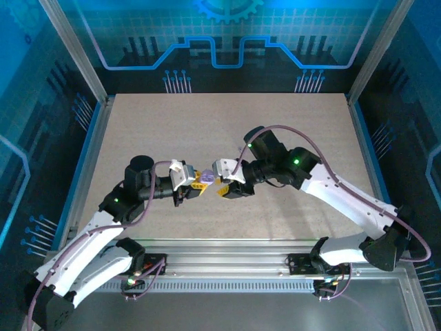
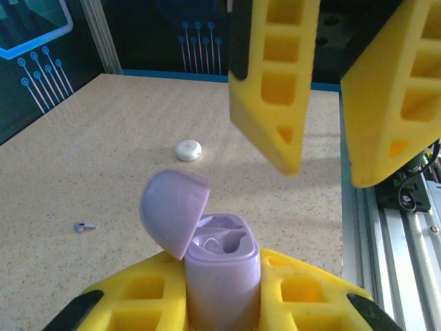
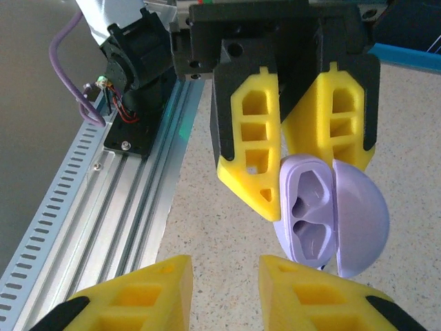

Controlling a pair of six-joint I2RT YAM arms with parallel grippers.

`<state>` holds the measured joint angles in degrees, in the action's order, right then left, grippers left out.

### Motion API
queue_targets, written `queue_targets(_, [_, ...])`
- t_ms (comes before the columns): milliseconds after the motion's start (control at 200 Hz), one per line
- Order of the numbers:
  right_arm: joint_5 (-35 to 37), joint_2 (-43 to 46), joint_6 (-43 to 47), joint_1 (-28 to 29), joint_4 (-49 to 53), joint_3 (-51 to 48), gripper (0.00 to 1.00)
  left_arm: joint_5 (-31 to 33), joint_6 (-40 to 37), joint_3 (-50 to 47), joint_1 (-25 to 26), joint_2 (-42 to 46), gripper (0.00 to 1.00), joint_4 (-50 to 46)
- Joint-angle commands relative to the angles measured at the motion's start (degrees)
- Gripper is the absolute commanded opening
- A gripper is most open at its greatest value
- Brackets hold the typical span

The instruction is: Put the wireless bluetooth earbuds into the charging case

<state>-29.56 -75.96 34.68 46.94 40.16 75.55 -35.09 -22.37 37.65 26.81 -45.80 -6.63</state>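
Two yellow ribbed fingers of the left arm (image 2: 138,300) are clamped on the small lavender plastic charging case (image 2: 222,276). They hold it upright, clear of the speckled beige surface (image 2: 89,165), with its domed lid (image 2: 173,207) swung open to one side. From the right wrist view, both wells of the case look empty. Just beyond and above the case, the right arm's yellow fingers (image 2: 275,89) stand apart with nothing between them.

Farther out, one tiny lavender earbud (image 2: 84,226) lies flat on the surface, well apart from the case. Beyond it sits a small white round piece (image 2: 187,149); what it is cannot be told.

The step in hand appears to be fetching that earbud. The left arm would do best to keep the case still and the lid back. The right fingers should narrow their gap, come straight down over the earbud and pinch across its stem. They can then bring it stem-first over a well and lower it gently, keeping clear of the lid.

The ribbed aluminium rail (image 2: 396,234) at the near edge runs well clear of both sets of fingers, so there is room on that side. Away from the rail the surface is open around the earbud, and the enclosure's metal post (image 2: 102,34) and dark back wall stand well off.
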Motion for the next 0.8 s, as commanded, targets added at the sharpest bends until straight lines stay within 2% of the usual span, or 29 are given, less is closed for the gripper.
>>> queue_targets(0, [-0.74, -0.98, 0.20, 0.79, -1.44, 2.14, 0.32, -0.09, 0.66, -0.21, 0.33, 0.12, 0.22, 1.80])
queue_targets(515, [1.86, -4.08, 0.99, 0.08, -4.47, 4.12, 0.33, -1.12, 1.01, -0.12, 0.31, 0.41, 0.22, 2.22])
queue_targets(795, [0.36, -5.51, 0.26, -1.59, -5.36, 5.13, 0.33, -0.30, 2.04, -1.06, 0.25, 0.97, 0.22, 3.31])
